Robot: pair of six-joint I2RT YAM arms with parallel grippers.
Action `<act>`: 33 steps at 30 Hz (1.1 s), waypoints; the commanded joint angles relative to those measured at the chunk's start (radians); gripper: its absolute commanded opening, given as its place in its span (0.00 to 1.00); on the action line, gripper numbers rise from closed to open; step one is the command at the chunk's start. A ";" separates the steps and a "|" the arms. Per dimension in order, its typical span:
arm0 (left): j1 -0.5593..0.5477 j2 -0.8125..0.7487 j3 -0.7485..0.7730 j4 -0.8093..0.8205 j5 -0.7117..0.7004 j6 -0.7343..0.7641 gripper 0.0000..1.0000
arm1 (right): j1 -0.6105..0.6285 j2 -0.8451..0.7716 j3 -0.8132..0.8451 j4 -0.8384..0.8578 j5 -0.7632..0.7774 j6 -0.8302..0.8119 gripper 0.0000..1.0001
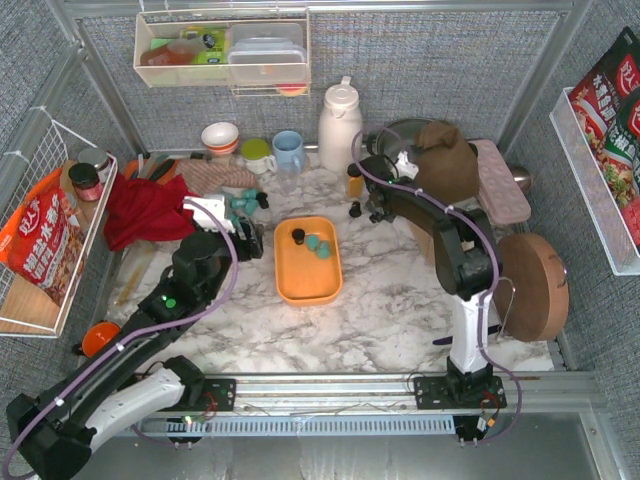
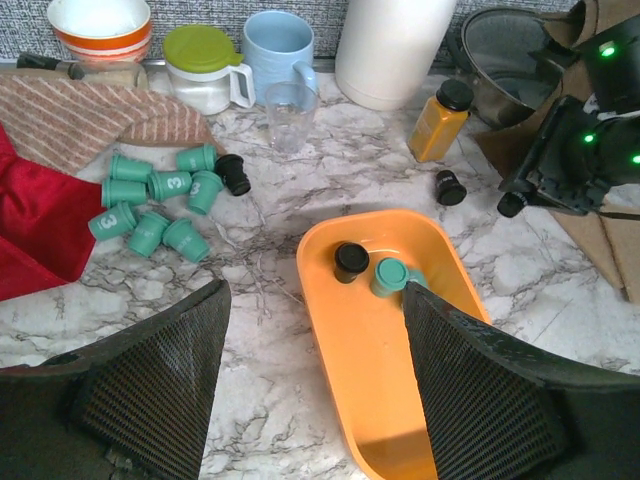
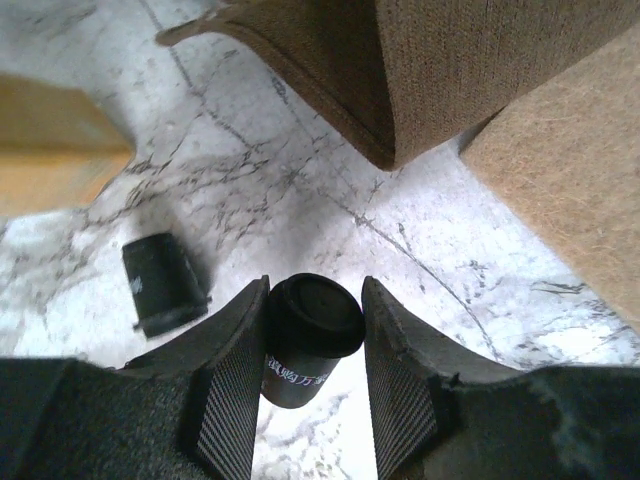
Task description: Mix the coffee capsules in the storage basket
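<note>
Top view: storage basket (image 1: 308, 275) sits mid-worktop (image 1: 390, 310), three coffee capsules (image 1: 318, 245) inside. Left wrist: left end effector (image 2: 315, 330) spread, empty, teal pile (image 2: 160, 200) nearby. Right wrist: right end effector (image 3: 315, 350) pinching a black capsule (image 3: 312, 320) by its sides. They look like light, stiff, slick cups; I'd grip just under the rim.

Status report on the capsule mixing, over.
Left tool open, empty, beside basket. Right tool shut on black capsule, right of basket. Basket holds three capsules; teal pile outside, to its left. Amber bottle close by right tool.
</note>
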 commanded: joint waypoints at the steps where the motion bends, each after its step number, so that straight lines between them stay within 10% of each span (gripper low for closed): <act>1: 0.000 0.015 0.012 0.017 0.048 0.007 0.78 | 0.001 -0.107 -0.103 0.159 -0.068 -0.162 0.42; 11: 0.001 0.146 0.007 0.127 0.380 -0.053 0.78 | 0.002 -0.492 -0.516 0.618 -0.431 -0.340 0.41; 17: -0.043 0.238 -0.103 0.496 0.552 -0.135 0.77 | 0.009 -0.726 -0.753 0.804 -0.484 -0.315 0.40; 33: -0.340 0.711 -0.075 1.192 0.355 0.208 0.77 | 0.055 -1.078 -1.033 0.974 -0.483 -0.234 0.39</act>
